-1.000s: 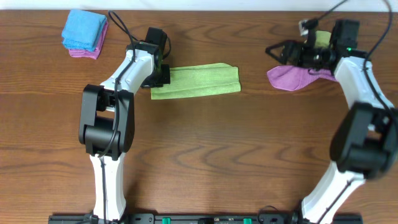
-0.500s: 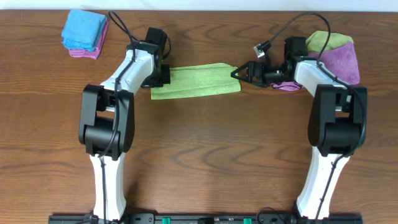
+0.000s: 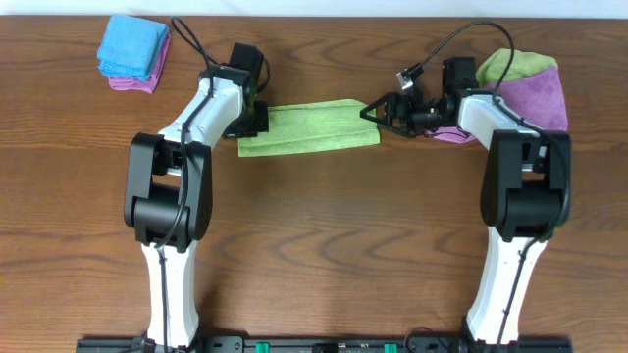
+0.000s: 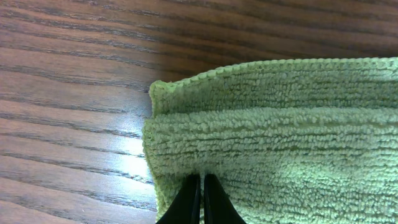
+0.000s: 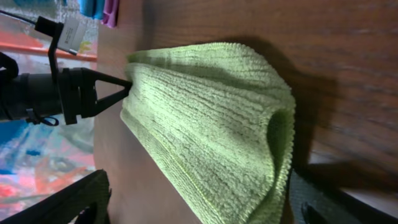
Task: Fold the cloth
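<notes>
While the cloth (image 3: 309, 127) lies folded into a long strip on the wooden surface (image 3: 324, 235) between the two arms, the left gripper (image 4: 202, 182) sits at its left end with its jaws closed together on the green pile. At the strip's right end the right gripper (image 3: 371, 111) has its jaws spread wide, the cloth's end between them, gripping nothing.

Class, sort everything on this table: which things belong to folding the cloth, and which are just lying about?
Job: lime cloth, left gripper, right gripper.
Lying about: blue cloth, pink cloth under it, purple cloth, yellow-green cloth.
</notes>
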